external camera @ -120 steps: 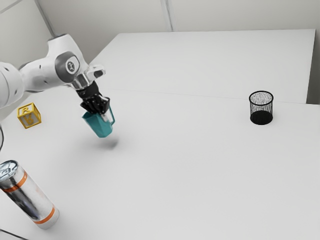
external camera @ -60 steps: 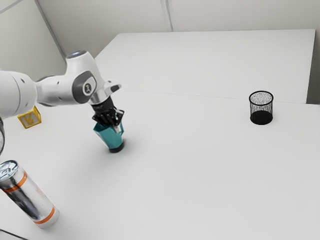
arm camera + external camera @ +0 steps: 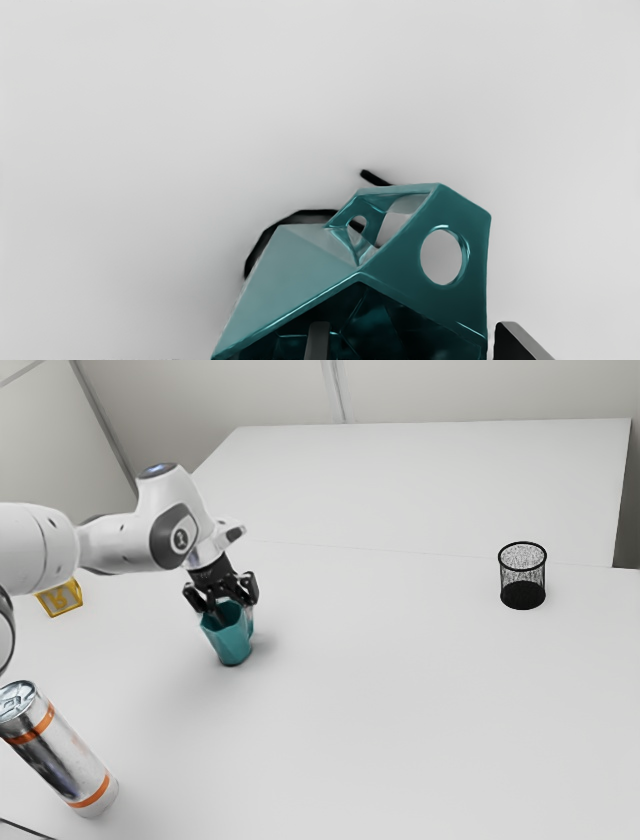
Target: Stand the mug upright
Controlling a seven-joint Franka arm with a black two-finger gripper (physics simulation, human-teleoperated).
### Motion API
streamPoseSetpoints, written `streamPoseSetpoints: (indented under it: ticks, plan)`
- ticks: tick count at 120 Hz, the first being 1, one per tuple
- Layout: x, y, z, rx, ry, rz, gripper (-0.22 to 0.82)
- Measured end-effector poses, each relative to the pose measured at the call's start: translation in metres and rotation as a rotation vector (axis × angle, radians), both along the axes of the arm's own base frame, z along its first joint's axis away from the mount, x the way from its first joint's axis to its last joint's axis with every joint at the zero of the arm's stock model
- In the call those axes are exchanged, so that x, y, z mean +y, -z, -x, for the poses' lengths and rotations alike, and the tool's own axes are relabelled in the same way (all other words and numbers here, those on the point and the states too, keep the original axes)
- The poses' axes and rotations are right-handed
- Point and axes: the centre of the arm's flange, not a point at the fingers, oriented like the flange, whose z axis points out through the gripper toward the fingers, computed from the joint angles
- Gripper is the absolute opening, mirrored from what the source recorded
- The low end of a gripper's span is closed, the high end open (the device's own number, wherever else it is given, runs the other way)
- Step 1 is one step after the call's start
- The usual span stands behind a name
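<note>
Mug (image 3: 231, 643) seen upright on surface (image 3: 400, 710); wall straddled by opened end effector (image 3: 411, 341), unclenched. Judged stiff, slick; best pinched across wall.

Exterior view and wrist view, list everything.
Table: one, white, beneath the objects.
Mug: one, teal, on the table, exterior view's left.
Can: one, silver, white and orange, exterior view's lower left.
Block: one, yellow, exterior view's left edge.
Mesh cup: one, black, exterior view's right.
Thin line: one, dark, lower left corner.
Walls: two, pale, around the table.
Arm: one, white and grey, from exterior view's left.
Pincer: one, black, at the mug, one finger inside it.
</note>
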Motion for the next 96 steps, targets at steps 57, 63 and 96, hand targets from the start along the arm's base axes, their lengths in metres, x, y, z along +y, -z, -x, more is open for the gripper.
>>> streamPoseSetpoints:
  ticks: [57,63,96]
  plan:
    - [-0.04,-0.126,0.012,-0.107,0.084,-0.098,0.57]
    - [-0.045,-0.137,0.014,-0.105,0.109,-0.122,0.58]
    - [-0.067,-0.2,0.046,-0.12,0.198,-0.22,0.6]
